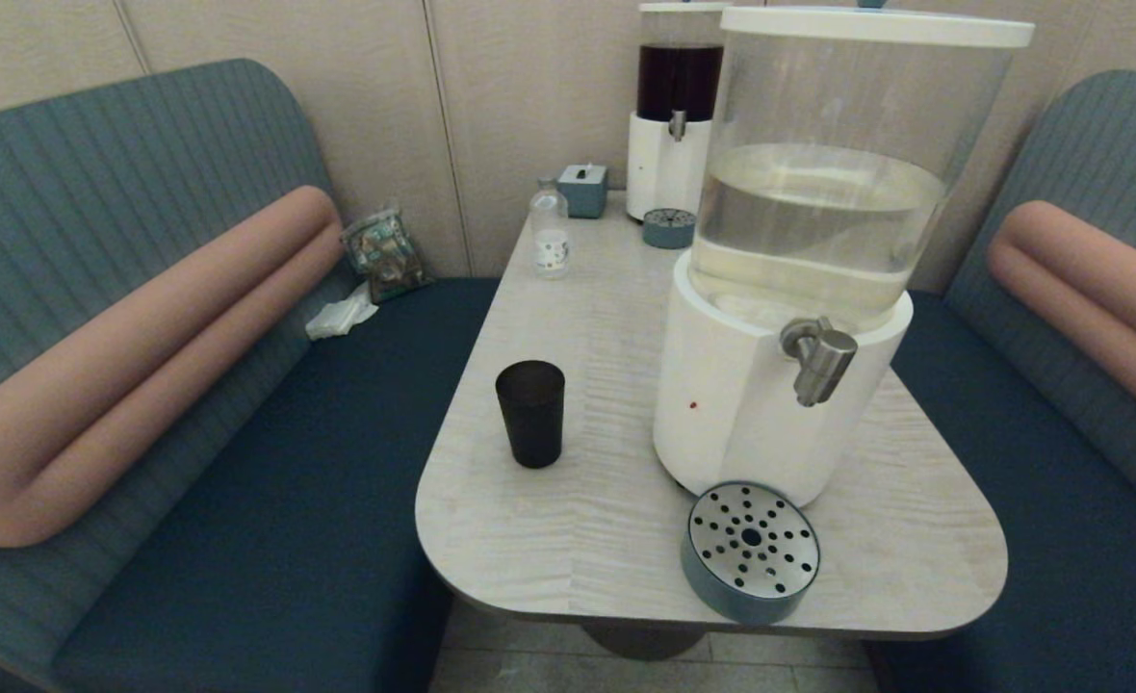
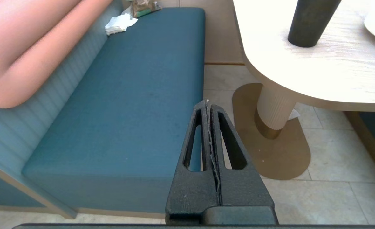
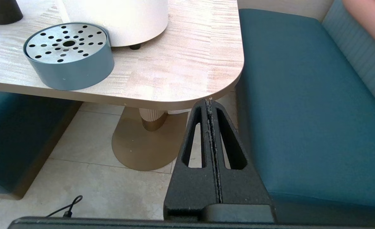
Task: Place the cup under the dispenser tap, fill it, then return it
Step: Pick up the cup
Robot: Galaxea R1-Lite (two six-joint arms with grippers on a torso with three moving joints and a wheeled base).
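Cup (image 1: 529, 413) rim cut off in left wrist view; both pincers (image 2: 207, 105) (image 3: 210, 102) closed, empty.

Head camera looks steeply down over the table (image 1: 568, 318); both wrist cameras sit low beside it, facing forward over the floor; the right one shares the drip tray (image 3: 68, 55) with the head view

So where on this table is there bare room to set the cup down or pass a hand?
Bare patches: around the cup out to the table's left and near edges, and between cup and small bottle. Crowded: drip tray tight against the big dispenser under its tap; far end.
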